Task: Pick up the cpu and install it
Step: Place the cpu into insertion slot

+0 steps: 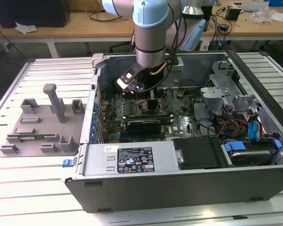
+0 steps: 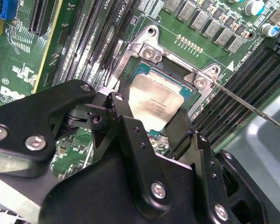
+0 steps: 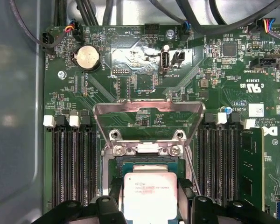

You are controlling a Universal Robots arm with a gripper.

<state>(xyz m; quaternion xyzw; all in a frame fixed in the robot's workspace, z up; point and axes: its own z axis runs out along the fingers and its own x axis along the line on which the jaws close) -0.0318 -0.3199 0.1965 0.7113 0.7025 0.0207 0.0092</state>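
The cpu (image 3: 150, 192) is a silver-topped square chip lying level in or just over the socket (image 3: 115, 164) on the green motherboard. In both wrist views my black gripper (image 3: 150, 198) straddles it, one finger (image 3: 115, 192) against each opposite edge. In the second wrist view the cpu (image 2: 155, 100) sits square to the socket opening, with the gripper (image 2: 147, 116) closed on its sides. Whether the chip rests fully on the socket I cannot tell. In the exterior view the arm reaches straight down into the open computer case, with the gripper (image 1: 148, 100) over the board.
The socket's metal load plate (image 3: 149, 113) stands hinged open behind the cpu. Black memory slots (image 3: 72, 161) flank the socket, and a green memory stick (image 3: 251, 161) stands in one. A thin lever wire (image 2: 252, 108) runs beside the socket. Outside the case (image 1: 179, 181) lies a grey fixture tray (image 1: 37, 127).
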